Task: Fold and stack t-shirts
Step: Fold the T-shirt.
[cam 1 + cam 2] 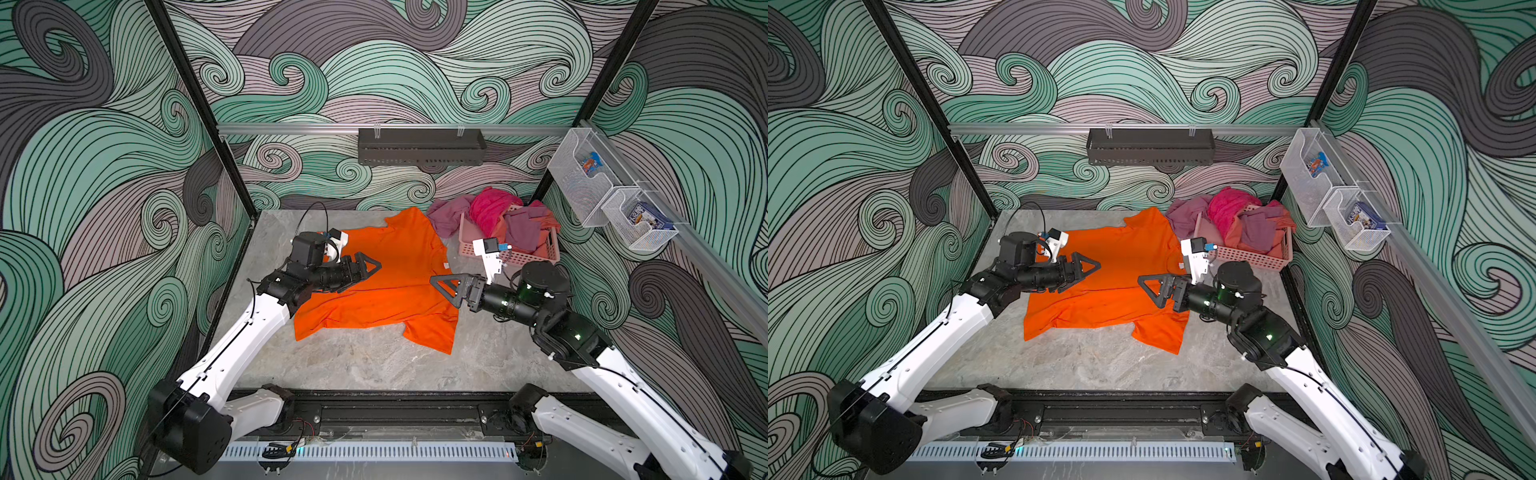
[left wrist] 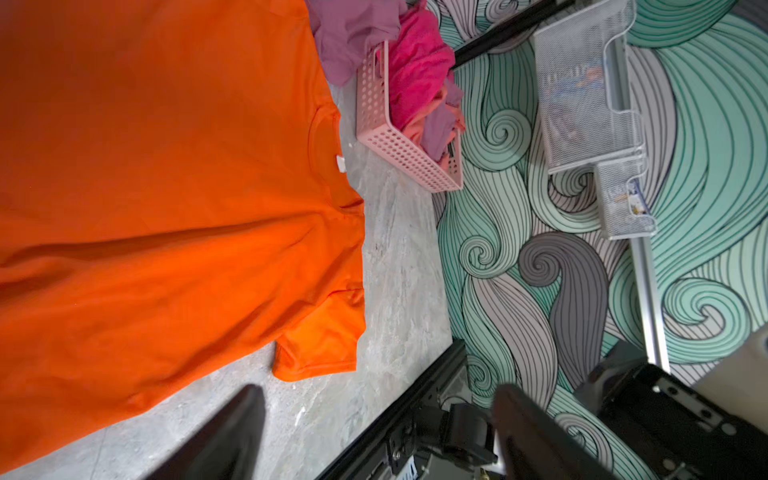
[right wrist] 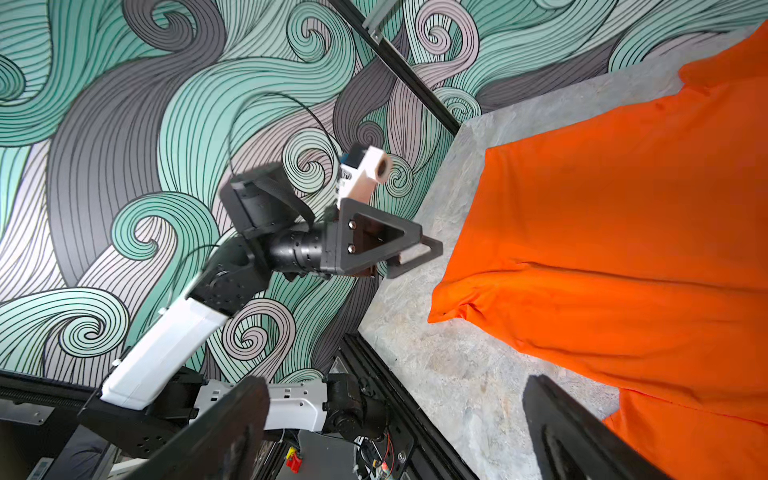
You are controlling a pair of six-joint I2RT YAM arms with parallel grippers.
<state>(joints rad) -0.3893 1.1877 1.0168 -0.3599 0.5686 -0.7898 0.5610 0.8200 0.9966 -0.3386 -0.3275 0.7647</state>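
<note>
An orange t-shirt (image 1: 399, 249) (image 1: 1121, 257) lies spread on the grey table in both top views. Its neck and small white label (image 1: 446, 265) (image 2: 340, 163) face the basket side. One sleeve (image 1: 432, 336) points to the table's front and the other to the back. My left gripper (image 1: 374, 266) (image 1: 1094, 264) (image 2: 378, 432) hovers open over the shirt's left half, holding nothing. My right gripper (image 1: 442, 291) (image 1: 1148, 286) (image 3: 399, 432) is open and empty above the shirt's right shoulder. The right wrist view shows the t-shirt (image 3: 623, 208) and the left gripper (image 3: 409, 253).
A pink lattice basket (image 1: 511, 255) (image 1: 1254, 259) (image 2: 407, 158) heaped with pink and mauve clothes stands at the back right, close to the shirt's collar. Two wire bins (image 1: 582, 178) hang on the right wall. A dark tray (image 1: 419, 147) hangs on the back rail.
</note>
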